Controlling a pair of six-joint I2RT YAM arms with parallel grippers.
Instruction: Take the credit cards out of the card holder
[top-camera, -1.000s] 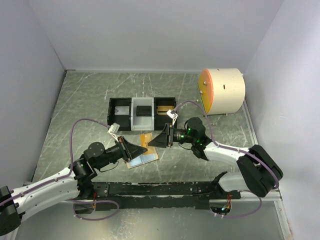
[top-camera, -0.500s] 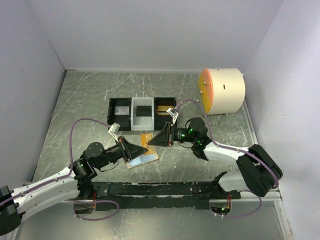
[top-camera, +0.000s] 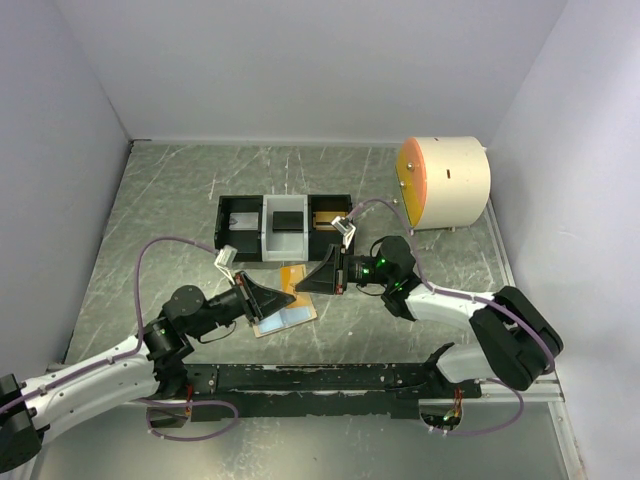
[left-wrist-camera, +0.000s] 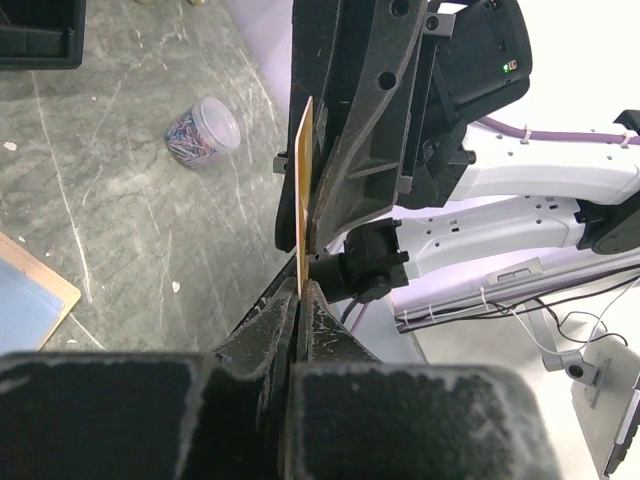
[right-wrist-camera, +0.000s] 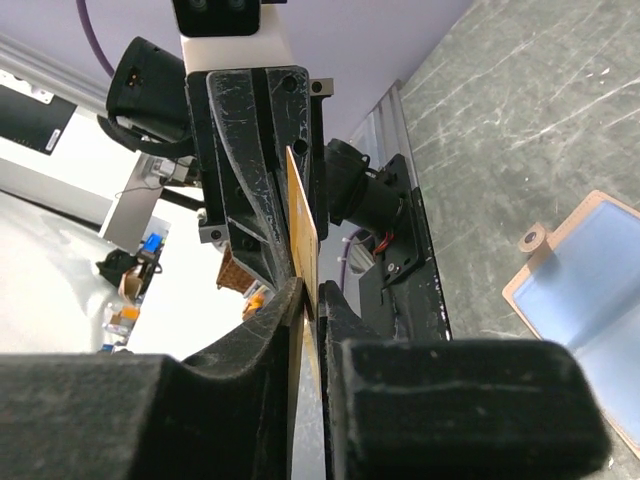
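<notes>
Left gripper (top-camera: 289, 298): fingers closed on one end of a gold credit card (top-camera: 291, 276), which stands edge-on in the wrist view.
Card holder (top-camera: 290, 318): lies open on the table (top-camera: 170, 200), blue faces up, directly under the card and apart from it.
Right gripper (top-camera: 300, 287): fingers apparently pinch the card's opposite end.
Tray (top-camera: 221, 220): just behind; grey surface shows left of the holder.

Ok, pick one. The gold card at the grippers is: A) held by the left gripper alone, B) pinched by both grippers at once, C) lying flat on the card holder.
B: each wrist view shows the gold card edge-on in its own shut fingers, left gripper and right gripper.
</notes>
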